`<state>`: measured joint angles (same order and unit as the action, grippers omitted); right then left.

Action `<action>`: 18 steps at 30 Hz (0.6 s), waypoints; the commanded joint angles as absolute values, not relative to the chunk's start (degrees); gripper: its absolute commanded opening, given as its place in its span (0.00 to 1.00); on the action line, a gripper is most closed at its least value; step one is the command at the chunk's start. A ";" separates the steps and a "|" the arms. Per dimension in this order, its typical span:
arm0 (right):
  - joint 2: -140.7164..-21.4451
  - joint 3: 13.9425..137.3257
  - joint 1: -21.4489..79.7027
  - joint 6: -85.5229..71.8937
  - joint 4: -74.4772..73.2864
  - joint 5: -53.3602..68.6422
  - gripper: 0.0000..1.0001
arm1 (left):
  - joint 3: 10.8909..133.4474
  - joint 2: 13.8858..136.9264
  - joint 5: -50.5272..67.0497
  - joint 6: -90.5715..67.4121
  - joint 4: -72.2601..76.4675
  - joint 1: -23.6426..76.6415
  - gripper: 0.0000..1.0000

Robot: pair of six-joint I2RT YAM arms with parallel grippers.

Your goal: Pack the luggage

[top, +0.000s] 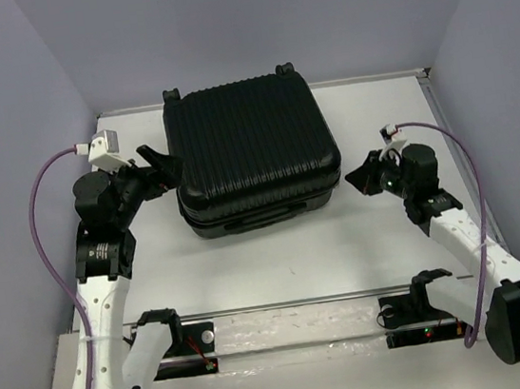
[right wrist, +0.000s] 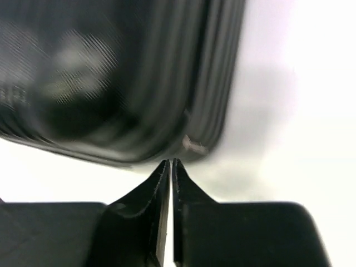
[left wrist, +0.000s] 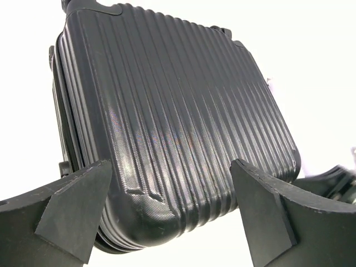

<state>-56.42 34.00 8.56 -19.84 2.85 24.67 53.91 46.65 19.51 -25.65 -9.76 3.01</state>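
The white table stands between pale grey walls. My left pincer is wide open and holds nothing, just beside the left side of the luggage. My right pincer is pressed together, empty, near its right near corner. The luggage lies flat and closed at the far middle. Its inside is hidden, and my right wrist view shows it only blurred.

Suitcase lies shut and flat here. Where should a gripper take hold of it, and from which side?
Probably the handle-like bar on the near side wall of the suitcase, approached from the near edge, low and level. The ribbed top is far wider than open jaws, and the rounded corners give nothing thin to pinch.
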 commanded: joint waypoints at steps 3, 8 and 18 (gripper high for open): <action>-56.16 26.02 8.17 -18.46 16.33 25.14 0.30 | 49.40 46.14 23.03 -25.58 -7.64 0.53 0.99; -59.58 24.35 7.56 -17.23 20.64 26.71 0.44 | 46.24 44.30 20.92 -24.08 -9.58 -0.43 0.99; -73.20 29.26 5.98 -13.45 29.62 34.97 0.48 | 38.67 41.84 23.46 -26.28 -8.00 -7.56 0.99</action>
<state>-69.78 25.15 6.98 -16.27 21.19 29.28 39.18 43.53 21.08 -25.98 -10.13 -5.56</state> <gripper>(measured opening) 0.491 0.992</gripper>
